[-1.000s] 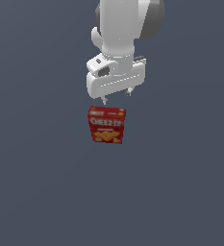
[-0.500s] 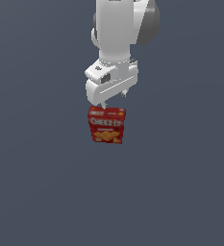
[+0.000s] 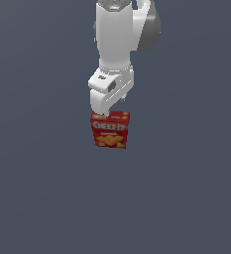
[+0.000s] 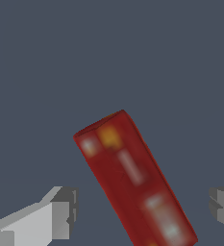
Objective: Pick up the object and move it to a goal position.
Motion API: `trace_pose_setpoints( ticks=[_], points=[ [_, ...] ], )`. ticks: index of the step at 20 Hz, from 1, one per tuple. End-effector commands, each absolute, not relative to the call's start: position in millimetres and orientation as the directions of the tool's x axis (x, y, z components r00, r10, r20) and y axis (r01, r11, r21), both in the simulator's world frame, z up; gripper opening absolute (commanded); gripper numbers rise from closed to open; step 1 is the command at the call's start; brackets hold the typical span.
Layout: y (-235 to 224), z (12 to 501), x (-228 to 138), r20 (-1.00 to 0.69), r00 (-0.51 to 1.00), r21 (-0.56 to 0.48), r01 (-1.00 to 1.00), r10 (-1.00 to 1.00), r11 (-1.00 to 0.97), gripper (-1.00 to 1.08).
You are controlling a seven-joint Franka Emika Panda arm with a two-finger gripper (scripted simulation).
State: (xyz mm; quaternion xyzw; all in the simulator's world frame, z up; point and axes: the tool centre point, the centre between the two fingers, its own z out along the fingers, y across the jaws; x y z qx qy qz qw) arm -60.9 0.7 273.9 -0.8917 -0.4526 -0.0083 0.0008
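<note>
The object, a small red Cheez-It box [image 3: 110, 129] with white lettering and pictured orange crackers, stands upright on the grey floor. My gripper [image 3: 110, 110] hangs straight down from the white arm, its fingertips right at the box's top edge. In the wrist view the box's red top face [image 4: 132, 178] lies at a slant between my two fingers [image 4: 60, 211], which stand wide apart on either side and do not touch it. The gripper is open and empty.
A plain dark grey floor [image 3: 37, 198] spreads all around the box. Nothing else shows in either view.
The gripper has come down from a little above the box to its top edge. The box has not moved.
</note>
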Motion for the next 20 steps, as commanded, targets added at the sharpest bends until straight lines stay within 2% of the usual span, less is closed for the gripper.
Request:
trace_pose_setpoints(
  ticks=[1,20],
  points=[
    [-2,270,-61,0.013,0.539,0.006,0.842,0.842,-0.539,1.00],
    [-18,246,-66,0.001,0.167,0.002,0.986,0.986,-0.167,1.00]
  ],
)
